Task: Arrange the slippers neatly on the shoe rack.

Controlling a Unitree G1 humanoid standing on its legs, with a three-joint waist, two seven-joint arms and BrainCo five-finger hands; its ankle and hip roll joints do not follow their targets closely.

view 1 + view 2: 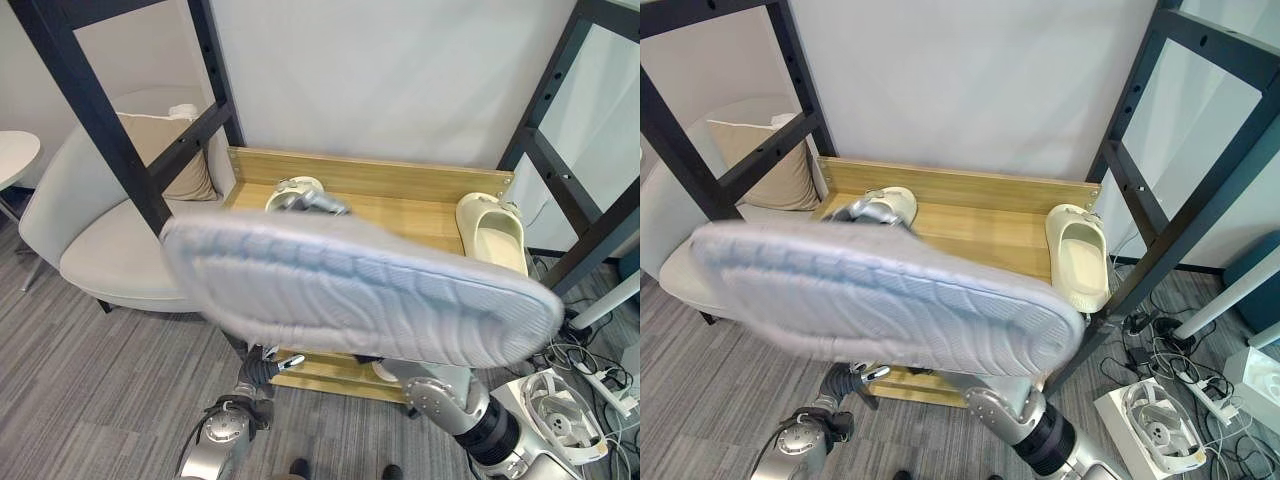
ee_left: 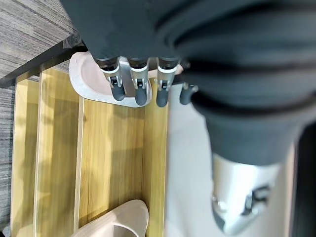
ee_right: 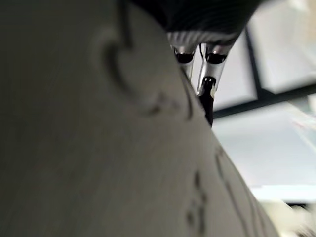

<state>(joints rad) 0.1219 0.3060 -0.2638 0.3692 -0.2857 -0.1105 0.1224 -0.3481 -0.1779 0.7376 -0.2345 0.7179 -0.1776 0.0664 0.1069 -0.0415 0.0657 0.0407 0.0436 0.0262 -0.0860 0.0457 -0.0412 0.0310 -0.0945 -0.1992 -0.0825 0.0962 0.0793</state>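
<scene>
- Right now a grey slipper [image 1: 360, 285] is held up close to the head camera, ribbed sole facing up, stretching from about 9 o'clock to 4 o'clock across the eye views.
- Beneath it the right arm rises from 5 o'clock; in the right wrist view the right hand [image 3: 205, 81] has silver, dark-tipped fingers pressed against the slipper's side, so it appears clamped on that slipper.
- Behind the raised slipper stands a wooden shoe rack [image 1: 400, 185] with a light top shelf and a raised back edge, set against a white wall [image 1: 380, 70].
- On the shelf's far right, at 3 o'clock, a cream slipper [image 1: 492, 232] lies flat, toe toward the wall.
- At the shelf's 11 o'clock corner a second pale slipper [image 1: 290, 190] sits close to the back edge.
- Over that slipper is the left hand [image 2: 138, 86]; in its wrist view the fingers point straight down, relaxed and apart, tips just above a slipper's rim, holding nothing that can be seen.
- Black metal frame posts [image 1: 110, 130] stand at both sides of the rack.
- Off at 9 o'clock is a pale armchair [image 1: 75, 230] with a beige cushion [image 1: 170, 150].
- Grey carpet [image 1: 90, 390] covers the floor.
</scene>
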